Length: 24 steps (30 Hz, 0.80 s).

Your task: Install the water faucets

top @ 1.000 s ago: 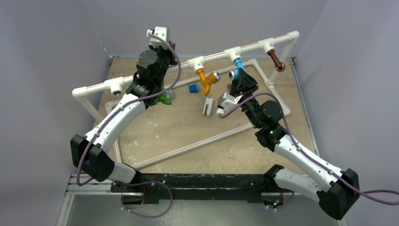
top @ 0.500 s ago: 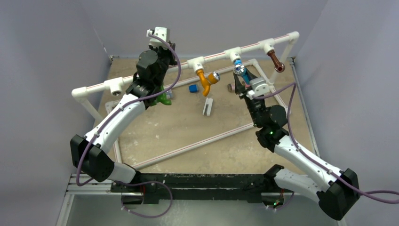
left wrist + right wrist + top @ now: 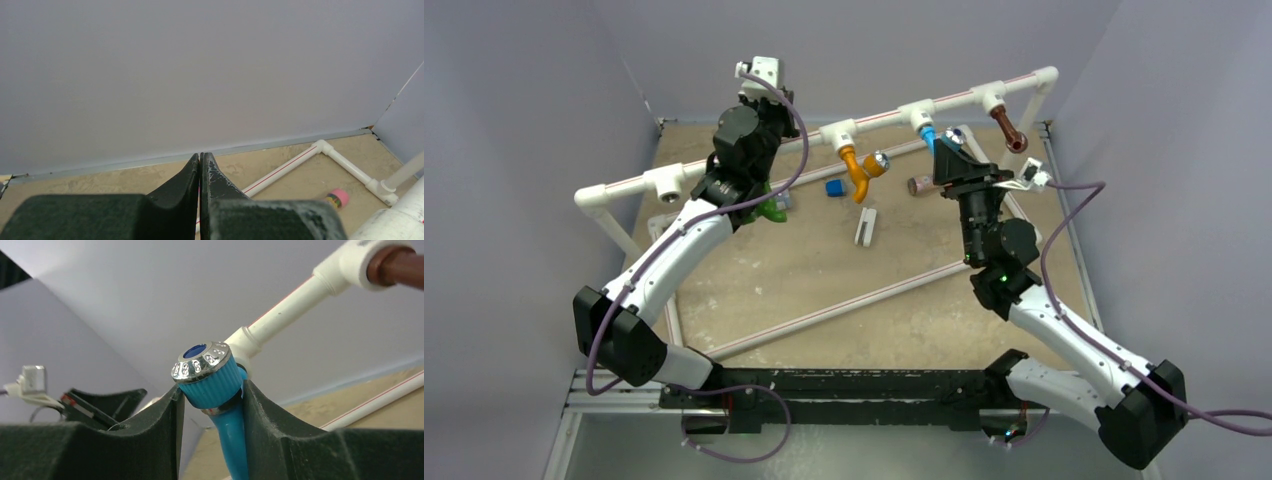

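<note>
A white pipe rail (image 3: 754, 160) spans the table and carries three water faucets. The orange one (image 3: 856, 170) hangs from the middle fitting and the brown one (image 3: 1009, 128) from the right fitting. The blue one (image 3: 929, 135) sits at the fitting between them. My right gripper (image 3: 212, 386) is shut on the blue faucet (image 3: 231, 435) just below its silver-topped knob. The green faucet (image 3: 774, 208) lies on the table beside my left arm. My left gripper (image 3: 200, 156) is shut with nothing in it, raised and pointing at the back wall.
A small blue cube (image 3: 834, 187), a brown cylinder with a pink cap (image 3: 917, 185) and a white bracket (image 3: 865, 226) lie on the table under the rail. The rail's leftmost fitting (image 3: 669, 183) holds no faucet. A floor frame of white pipe (image 3: 844, 305) surrounds the work area.
My right wrist has rolled around the blue faucet, so its camera swung from the left of the gripper to the right. The faucet's knob moved up and right. The left arm stayed still.
</note>
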Motion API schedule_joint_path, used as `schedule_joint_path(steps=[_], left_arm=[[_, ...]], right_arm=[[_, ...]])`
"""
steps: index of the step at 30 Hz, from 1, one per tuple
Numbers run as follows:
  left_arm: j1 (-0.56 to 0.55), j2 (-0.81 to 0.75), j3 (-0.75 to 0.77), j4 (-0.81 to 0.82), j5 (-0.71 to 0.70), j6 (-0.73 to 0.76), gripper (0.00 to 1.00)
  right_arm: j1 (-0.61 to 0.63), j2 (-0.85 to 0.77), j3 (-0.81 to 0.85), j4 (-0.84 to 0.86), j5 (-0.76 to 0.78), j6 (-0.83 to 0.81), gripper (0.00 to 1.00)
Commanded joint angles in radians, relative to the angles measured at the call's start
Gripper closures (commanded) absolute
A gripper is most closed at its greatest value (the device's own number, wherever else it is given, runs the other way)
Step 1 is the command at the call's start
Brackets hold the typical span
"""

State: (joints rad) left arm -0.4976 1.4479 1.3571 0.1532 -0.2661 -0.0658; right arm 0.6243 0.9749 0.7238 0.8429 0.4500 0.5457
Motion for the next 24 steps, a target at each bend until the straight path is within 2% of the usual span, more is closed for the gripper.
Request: schedule_joint_path(steps=[1,5,10,14,21,24], left_arm=[[-0.038,0.099,-0.110,-0.323,0.068,0.045,1.00],[-0.039,0.095,-0.112,-0.322,0.070,0.043,1.00],[-0.040,0.091,-0.112,-0.323,0.077,0.040,1.00],[-0.040,0.086,-0.112,-0.322,0.080,0.041,1.00],[-0.041,0.085,-0.112,-0.323,0.082,0.039,1.00],[-0.040,0.085,-0.113,-0.323,0.082,0.039,1.00]], right_arm=[[0.066,0.012,0.005,-0.073,-0.185,0.539,1.00],[0.066,-0.006,-0.031,-0.104,-0.177,0.757,1.00],[0.063,-0.016,-0.052,-0.161,-0.183,0.930,1.00],[0.047,-0.005,-0.090,-0.158,-0.245,1.088,1.00],[0.010,0.014,-0.149,-0.149,-0.292,1.218,1.00],[-0.012,0.016,-0.182,-0.133,-0.324,1.250,0.97]])
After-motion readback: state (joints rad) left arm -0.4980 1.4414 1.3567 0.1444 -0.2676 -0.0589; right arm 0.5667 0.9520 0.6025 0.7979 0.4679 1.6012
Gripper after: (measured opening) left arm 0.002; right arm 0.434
